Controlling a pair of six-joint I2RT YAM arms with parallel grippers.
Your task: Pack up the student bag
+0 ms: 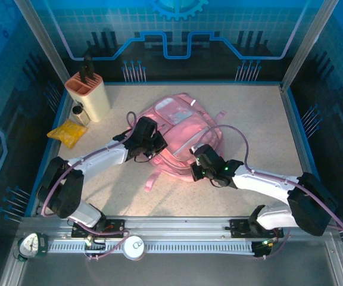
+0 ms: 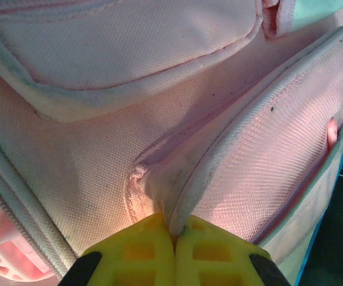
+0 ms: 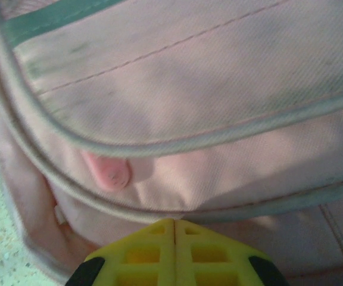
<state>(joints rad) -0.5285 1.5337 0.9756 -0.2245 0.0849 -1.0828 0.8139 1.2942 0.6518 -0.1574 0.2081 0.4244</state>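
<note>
We saw the large soft pink fabric backpack [image 1: 180, 128] lying flat near the middle of the speckled bench [image 1: 261, 113], a little toward its far edge. The left gripper [image 1: 156, 146] sat on the backpack's left side. In the left wrist view its yellow fingers [image 2: 136, 253] were closed on a pale-piped pocket edge, pinching a fold. The right gripper [image 1: 195, 170] was at the backpack's near-right side. Its yellow fingers [image 3: 142, 250] were closed together, tips against a piped seam, and we could not tell whether fabric was caught. A flat yellow packet [image 1: 67, 132] lay by the left edge, and a peach holder [image 1: 91, 95] stood near the far-left corner.
</note>
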